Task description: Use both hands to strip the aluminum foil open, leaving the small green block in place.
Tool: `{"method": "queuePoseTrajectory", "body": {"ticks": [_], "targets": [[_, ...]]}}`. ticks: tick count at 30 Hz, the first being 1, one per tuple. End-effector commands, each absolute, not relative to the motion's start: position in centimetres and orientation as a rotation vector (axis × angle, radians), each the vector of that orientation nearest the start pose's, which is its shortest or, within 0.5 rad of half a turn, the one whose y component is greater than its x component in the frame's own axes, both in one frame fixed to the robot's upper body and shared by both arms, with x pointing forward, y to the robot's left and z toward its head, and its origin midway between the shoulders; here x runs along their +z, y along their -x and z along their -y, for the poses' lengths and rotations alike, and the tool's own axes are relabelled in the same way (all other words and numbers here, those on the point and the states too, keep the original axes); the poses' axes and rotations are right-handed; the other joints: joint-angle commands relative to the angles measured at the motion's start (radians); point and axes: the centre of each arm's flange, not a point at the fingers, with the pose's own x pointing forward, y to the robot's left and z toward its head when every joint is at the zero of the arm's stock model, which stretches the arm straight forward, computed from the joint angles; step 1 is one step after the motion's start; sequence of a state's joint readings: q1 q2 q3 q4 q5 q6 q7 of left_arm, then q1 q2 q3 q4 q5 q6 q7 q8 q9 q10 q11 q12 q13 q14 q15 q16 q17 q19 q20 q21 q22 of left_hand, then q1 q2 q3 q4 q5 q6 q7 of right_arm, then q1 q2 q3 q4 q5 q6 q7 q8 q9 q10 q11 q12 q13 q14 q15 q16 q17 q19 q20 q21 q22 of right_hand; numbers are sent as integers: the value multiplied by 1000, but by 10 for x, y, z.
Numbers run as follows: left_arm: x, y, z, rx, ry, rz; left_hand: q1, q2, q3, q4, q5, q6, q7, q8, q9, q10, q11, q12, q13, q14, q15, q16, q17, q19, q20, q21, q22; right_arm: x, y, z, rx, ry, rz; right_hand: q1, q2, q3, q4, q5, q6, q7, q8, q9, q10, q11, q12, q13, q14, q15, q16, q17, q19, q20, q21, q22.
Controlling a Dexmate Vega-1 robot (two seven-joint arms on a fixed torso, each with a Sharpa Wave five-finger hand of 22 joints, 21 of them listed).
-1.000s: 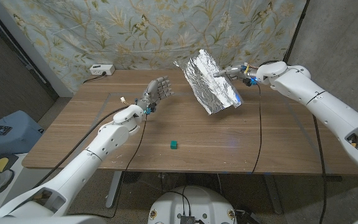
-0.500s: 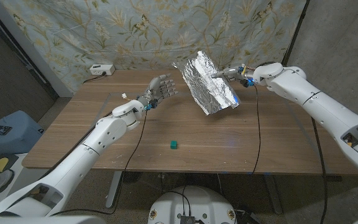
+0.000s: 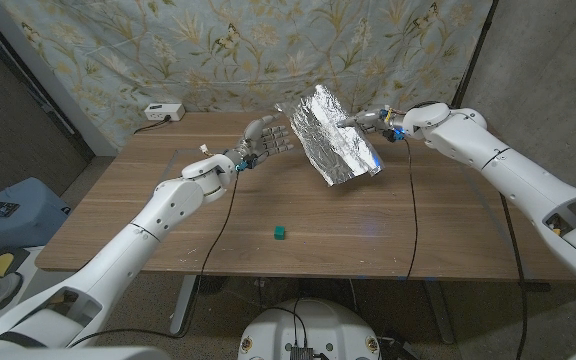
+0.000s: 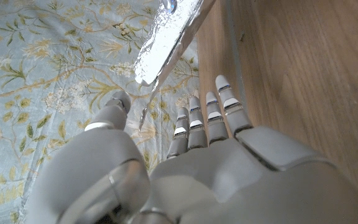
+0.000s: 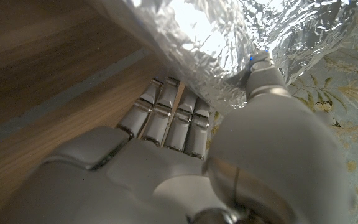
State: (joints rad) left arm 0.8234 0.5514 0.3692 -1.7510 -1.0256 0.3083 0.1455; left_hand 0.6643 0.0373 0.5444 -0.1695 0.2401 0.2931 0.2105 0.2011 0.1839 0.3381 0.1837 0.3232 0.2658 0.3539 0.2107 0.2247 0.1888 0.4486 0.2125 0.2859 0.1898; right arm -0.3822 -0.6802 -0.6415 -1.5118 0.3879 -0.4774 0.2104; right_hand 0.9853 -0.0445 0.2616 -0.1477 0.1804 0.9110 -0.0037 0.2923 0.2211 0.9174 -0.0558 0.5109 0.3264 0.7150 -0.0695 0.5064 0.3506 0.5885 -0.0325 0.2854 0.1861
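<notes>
Your left hand, fingers spread and empty, is nearing the foil sheet that your right hand looks to pinch aloft; green block sits untouched on the counter.

Both arms are smooth glossy white shells with black cables running loose along them. The left hand and right hand are grey with segmented fingers and paler tips, plus some orange and blue bits at the wrists.
</notes>
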Motion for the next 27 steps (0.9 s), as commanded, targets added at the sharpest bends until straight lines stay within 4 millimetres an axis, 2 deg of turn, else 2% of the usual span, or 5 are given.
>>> {"method": "queuePoseTrajectory", "body": {"ticks": [1,7,12,20,27], "targets": [[44,-607,-172,-487,235,238,34,0,-8,-4,6,28,-2,5,5,28,-7,21,14,37,-10,11,4,24,0,7,6,119,-659,228,317,632,249,47,77,-1,0,-1,24,-13,1,5,8,-2,4,2,11,-87,-1,2,1,-3,0,2],[48,-610,-165,-490,219,224,76,5,-21,-3,13,59,2,6,9,67,-32,63,42,107,-34,31,15,60,0,19,9,117,-660,229,330,615,247,47,78,-3,-1,-1,24,-12,-1,6,8,-3,5,2,11,-87,-2,1,1,-3,-1,2],[49,-613,-158,-481,213,206,106,11,-35,-2,20,101,1,15,17,99,-36,101,68,162,-53,54,27,90,0,28,11,117,-659,229,329,614,241,47,79,-3,-1,-1,25,-11,-2,7,9,-2,6,3,12,-87,-3,0,1,-3,-1,1],[47,-617,-151,-474,213,195,139,31,-40,-1,34,142,1,22,24,132,-47,138,93,207,-76,76,39,127,-2,41,11,115,-657,232,335,605,237,49,80,-5,-2,-1,25,-9,-4,8,9,-3,8,4,14,-83,-3,-1,1,-1,-1,1],[46,-621,-144,-477,203,179,158,36,-49,2,49,192,-1,34,32,169,-67,173,114,251,-96,96,46,159,-6,52,12,113,-653,234,348,603,239,50,82,-6,-2,-1,26,-7,-6,9,9,0,9,5,14,-81,-3,-1,1,-1,-2,1]]}}
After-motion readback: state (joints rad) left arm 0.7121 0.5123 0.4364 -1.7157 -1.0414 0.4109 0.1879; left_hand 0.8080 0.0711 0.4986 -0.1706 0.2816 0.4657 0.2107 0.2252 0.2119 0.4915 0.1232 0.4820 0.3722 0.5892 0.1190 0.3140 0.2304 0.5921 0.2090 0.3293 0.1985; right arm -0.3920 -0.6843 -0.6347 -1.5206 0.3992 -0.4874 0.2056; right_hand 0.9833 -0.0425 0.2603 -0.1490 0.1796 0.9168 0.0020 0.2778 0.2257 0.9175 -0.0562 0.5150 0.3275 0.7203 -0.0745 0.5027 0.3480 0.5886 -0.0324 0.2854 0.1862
